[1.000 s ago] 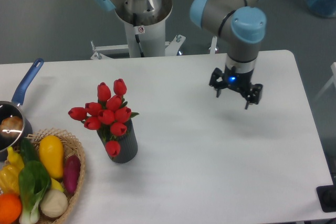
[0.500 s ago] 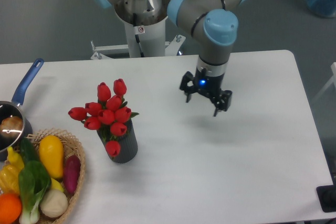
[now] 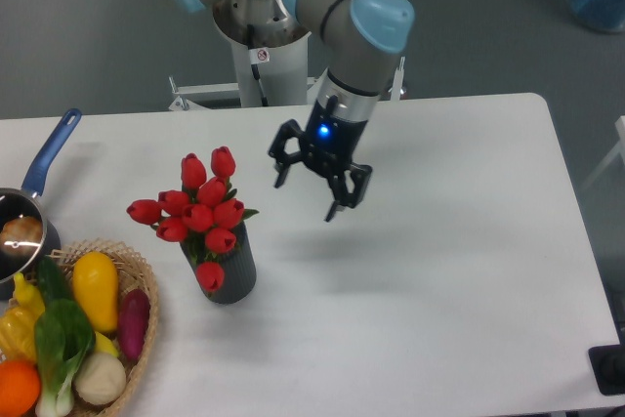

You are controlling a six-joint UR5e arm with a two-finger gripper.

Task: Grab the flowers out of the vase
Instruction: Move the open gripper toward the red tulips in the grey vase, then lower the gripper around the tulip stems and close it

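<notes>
The flowers [image 3: 198, 209], a bunch of red tulip buds with green leaves, stand upright in the vase [image 3: 230, 271], a dark grey ribbed cylinder at the left of the white table. One bud hangs down over the vase's front. My gripper [image 3: 307, 196] hovers above the table to the right of the bunch, apart from it. Its black fingers are spread open and hold nothing.
A wicker basket [image 3: 145, 338] of vegetables and fruit sits at the lower left corner, close beside the vase. A metal pot with a blue handle [image 3: 51, 150] lies at the left edge. The arm's base [image 3: 262, 31] stands behind the table.
The gripper has swept left across the table, from the right side toward the flowers, staying open. The flowers and vase have not moved.
</notes>
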